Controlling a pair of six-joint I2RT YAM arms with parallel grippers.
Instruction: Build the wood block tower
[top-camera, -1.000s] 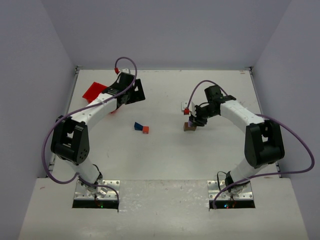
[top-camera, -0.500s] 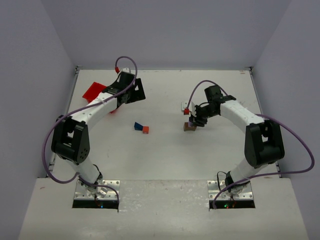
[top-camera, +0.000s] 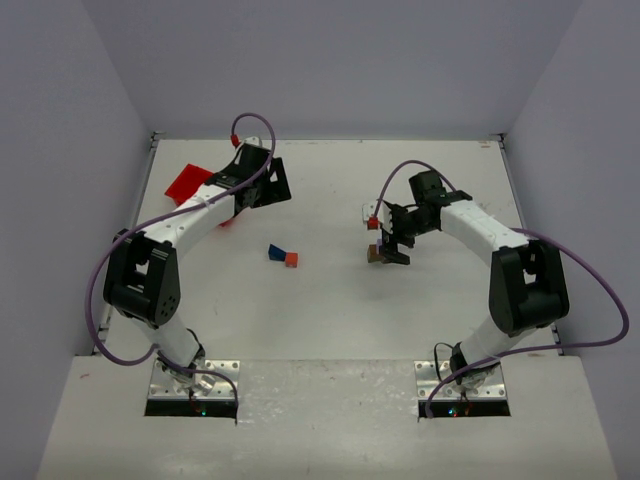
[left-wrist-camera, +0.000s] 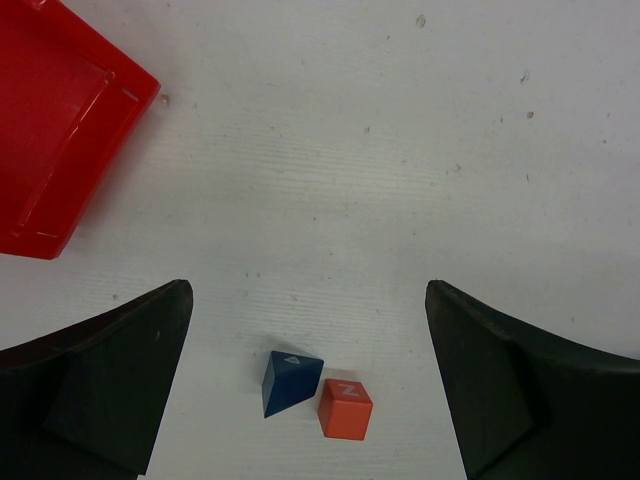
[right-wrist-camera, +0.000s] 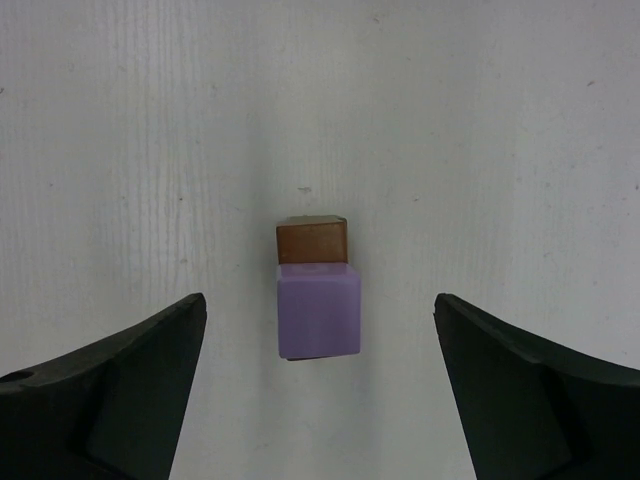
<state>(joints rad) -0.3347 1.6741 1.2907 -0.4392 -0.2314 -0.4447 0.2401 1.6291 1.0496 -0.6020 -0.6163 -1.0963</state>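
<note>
In the right wrist view a lilac-purple block (right-wrist-camera: 318, 309) sits on top of a brown block (right-wrist-camera: 312, 241), stacked on the white table. My right gripper (right-wrist-camera: 320, 385) is open, its black fingers (right-wrist-camera: 120, 385) wide on either side of the stack and touching neither block. From above, this stack (top-camera: 375, 252) lies just under the right gripper (top-camera: 388, 249). A dark blue wedge (left-wrist-camera: 288, 381) and an orange-red block (left-wrist-camera: 345, 408) lie side by side on the table, below and in front of my open left gripper (left-wrist-camera: 310, 385). In the top view the wedge (top-camera: 276, 252) and the orange-red block (top-camera: 291, 260) sit mid-table, with the left gripper (top-camera: 258, 190) up behind them.
A red plastic bin (top-camera: 188, 183) lies at the back left, next to the left arm; its corner (left-wrist-camera: 60, 130) shows in the left wrist view. Grey walls close the table on three sides.
My right gripper has opened off the lilac-purple block, leaving it on the brown block. The left arm has not moved.
</note>
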